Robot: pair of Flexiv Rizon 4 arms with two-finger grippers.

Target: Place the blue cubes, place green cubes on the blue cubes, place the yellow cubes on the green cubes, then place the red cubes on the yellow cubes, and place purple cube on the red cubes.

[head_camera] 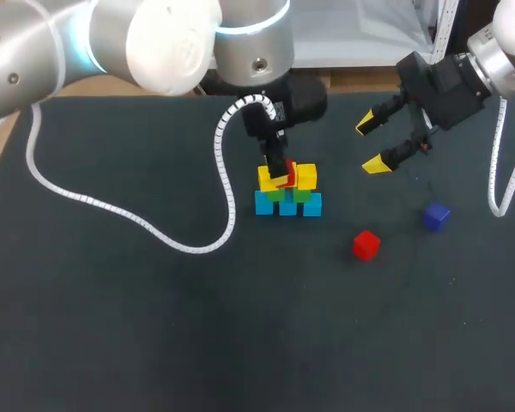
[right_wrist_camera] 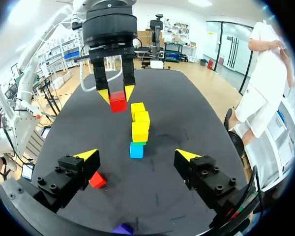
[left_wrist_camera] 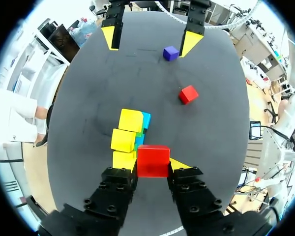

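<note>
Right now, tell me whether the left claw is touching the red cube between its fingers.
Touching. The right wrist view shows the left claw shut on the red cube, one yellow tip against each side.

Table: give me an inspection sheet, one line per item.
Surface: dark table, no damage seen.
Job's things: stack of blue, green and yellow cubes near the middle; held red cube at its top; loose red cube and purple cube lie apart on the right arm's side.
Clutter: nothing seen.
Grippers: left gripper shut on the held red cube; right gripper open, empty.
Cables: left cable hangs looped above the table; right cable hangs off its arm.
Surroundings: person in white beside the table; shelves and desks around.
</note>
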